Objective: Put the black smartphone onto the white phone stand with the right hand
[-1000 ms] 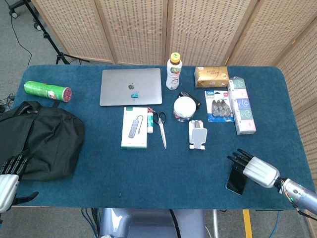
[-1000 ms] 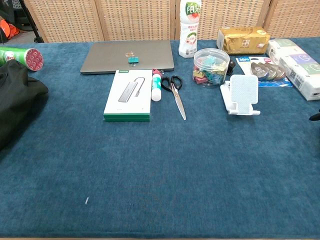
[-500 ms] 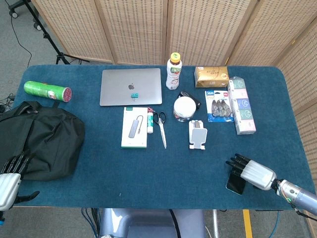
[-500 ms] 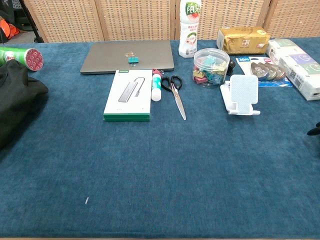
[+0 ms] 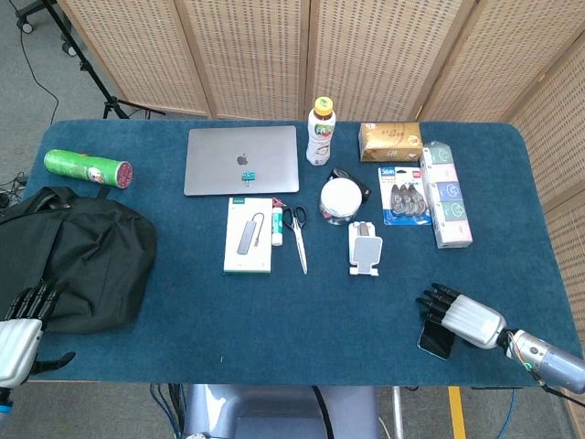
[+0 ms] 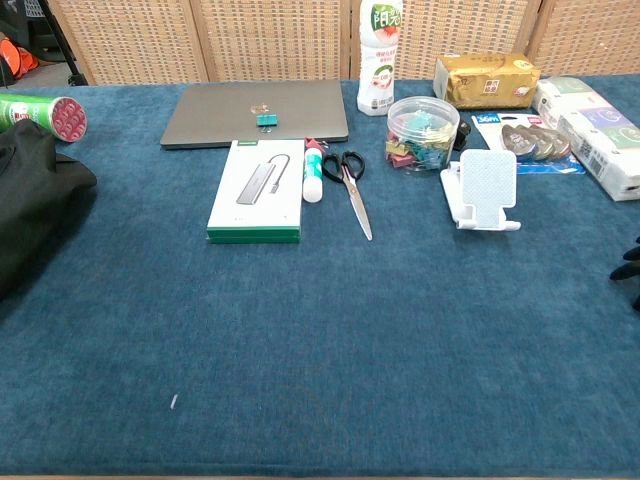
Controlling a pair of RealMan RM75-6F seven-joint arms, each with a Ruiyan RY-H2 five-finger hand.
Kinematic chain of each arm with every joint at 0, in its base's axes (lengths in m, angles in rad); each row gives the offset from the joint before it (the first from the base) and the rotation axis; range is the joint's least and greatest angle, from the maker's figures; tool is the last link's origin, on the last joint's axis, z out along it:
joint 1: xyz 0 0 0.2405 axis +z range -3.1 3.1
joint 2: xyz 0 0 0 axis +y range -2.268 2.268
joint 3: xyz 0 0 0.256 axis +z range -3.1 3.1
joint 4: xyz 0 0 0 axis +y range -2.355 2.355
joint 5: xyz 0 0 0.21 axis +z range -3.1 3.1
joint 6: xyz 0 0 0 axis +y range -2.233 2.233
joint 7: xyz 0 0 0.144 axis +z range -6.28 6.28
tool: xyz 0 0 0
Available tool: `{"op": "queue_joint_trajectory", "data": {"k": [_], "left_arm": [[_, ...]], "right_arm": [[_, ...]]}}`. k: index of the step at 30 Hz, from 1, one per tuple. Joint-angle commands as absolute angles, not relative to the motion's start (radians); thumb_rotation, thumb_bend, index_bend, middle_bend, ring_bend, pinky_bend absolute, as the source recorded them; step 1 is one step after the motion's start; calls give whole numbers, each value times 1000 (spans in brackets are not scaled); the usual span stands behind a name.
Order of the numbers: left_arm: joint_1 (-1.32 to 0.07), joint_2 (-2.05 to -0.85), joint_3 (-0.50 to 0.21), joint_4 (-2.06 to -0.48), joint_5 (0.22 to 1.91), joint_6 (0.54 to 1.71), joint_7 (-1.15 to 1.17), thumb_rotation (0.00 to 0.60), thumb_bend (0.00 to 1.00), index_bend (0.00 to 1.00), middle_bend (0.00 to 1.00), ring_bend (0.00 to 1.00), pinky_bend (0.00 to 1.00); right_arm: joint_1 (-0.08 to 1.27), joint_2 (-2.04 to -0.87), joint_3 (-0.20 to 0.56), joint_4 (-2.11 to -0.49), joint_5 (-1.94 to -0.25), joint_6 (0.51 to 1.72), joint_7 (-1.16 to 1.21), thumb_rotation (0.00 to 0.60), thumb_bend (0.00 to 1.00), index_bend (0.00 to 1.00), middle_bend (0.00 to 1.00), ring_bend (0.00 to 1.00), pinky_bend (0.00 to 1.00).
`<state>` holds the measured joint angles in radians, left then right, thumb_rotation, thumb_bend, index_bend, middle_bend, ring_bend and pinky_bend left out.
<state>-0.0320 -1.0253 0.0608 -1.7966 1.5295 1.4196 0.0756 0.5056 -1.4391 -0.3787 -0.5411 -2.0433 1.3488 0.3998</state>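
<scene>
The black smartphone (image 5: pixel 433 341) lies flat near the table's front right edge, partly covered by my right hand (image 5: pixel 463 314). That hand rests over the phone with its dark fingers (image 5: pixel 435 298) stretched out to the left and apart; no grip on the phone shows. In the chest view only its fingertips (image 6: pixel 630 262) peek in at the right edge. The white phone stand (image 5: pixel 365 248) (image 6: pixel 485 190) stands upright in the middle right of the table, well behind and to the left of the hand. My left hand (image 5: pixel 20 334) hangs off the front left corner, fingers apart, holding nothing.
A black bag (image 5: pixel 78 256) fills the left side. Behind and beside the stand are a jar of clips (image 5: pixel 340 200), scissors (image 5: pixel 297 233), a boxed hub (image 5: pixel 249 235), a laptop (image 5: pixel 241 159), a bottle (image 5: pixel 319 131), tape packs (image 5: pixel 404 195) and tissue packs (image 5: pixel 446 193).
My right hand has slid a little toward the front edge and settled lower over the phone. The left hand has barely moved.
</scene>
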Motion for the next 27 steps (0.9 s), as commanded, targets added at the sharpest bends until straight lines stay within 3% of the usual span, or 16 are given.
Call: {"op": "queue_joint_trajectory", "data": {"k": [1,5,12,16,21,27], "left_arm": [[-32,-1027,60,-1796,1527,1420,78,600,0,0,0,0,64],[-32,-1027,61,-1797,1528,1419,79,600,0,0,0,0,64],[-31,-1028,63,-1796,1528,1420,79,600,0,0,0,0,64],[-31,-1028,62,-1795,1527,1420,77,600,0,0,0,0,64],[-33,-1027,64,-1797,1532,1419,75,600,0,0,0,0,64],[-30,-1022,67,-1795,1539,1425,62,600,0,0,0,0,64]], "right_arm": [[496,-1463,-383,-507,-2039,1365,433,600,3,255,134,72,104],[490,-1480,-388,-476,-2038,1379,462,600,91,365,229,159,211],[458,-1523,-381,-394,-2025,1445,488,600,277,589,477,401,406],[440,-1536,-366,-358,-2008,1493,512,600,360,620,511,438,432],[424,-1544,-302,-316,-1956,1629,496,600,337,631,524,453,441],[441,-1539,-268,-313,-1928,1684,505,600,330,631,524,454,441]]}}
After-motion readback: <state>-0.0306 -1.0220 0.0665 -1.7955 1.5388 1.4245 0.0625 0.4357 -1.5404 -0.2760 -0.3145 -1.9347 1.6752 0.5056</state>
